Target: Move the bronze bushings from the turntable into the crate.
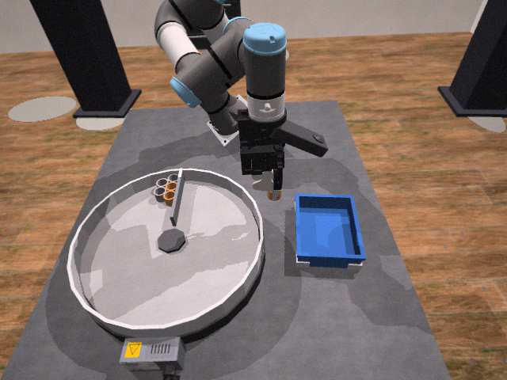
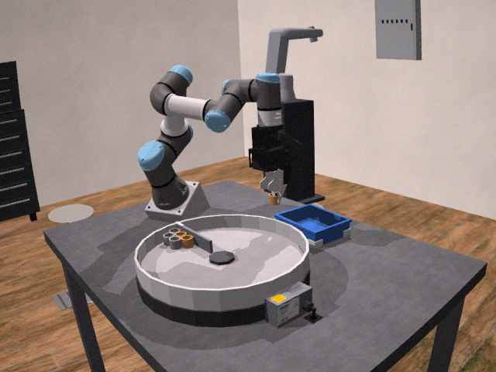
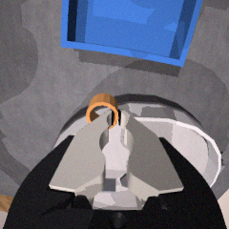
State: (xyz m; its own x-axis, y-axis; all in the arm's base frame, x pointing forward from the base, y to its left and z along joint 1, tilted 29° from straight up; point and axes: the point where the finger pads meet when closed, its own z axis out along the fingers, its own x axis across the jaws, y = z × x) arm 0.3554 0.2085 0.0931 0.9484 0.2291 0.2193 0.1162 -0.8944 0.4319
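"Where are you in the job?"

"You're at the carry, I'd say. Your gripper is pinched narrow on the wall of a bronze bushing, with the rest of the ring out to one side of the fingertips. You have it in the air just short of the blue crate, on the crate's turntable side and outside its rim."

"What does your next move call for?"

"You need to travel over the crate's rim to its open middle, lower, then part the fingers. Keep enough height that the sleeve's bottom doesn't clip the rim."

"Which way does the sleeve point?"

"You have it close to upright: its long axis runs roughly up and down, with one open end facing up towards the wrist camera. With only one side of the wall gripped, it could tip if it knocks the crate, so set it down gently."

"And what's left after this?"

"You can see no bushing in the crate. Across from the crate, on the far side of the turntable, two bronze sleeves stand grouped with three steel bushings. You'll want to fetch only the bronze pair; the steel ones stay."
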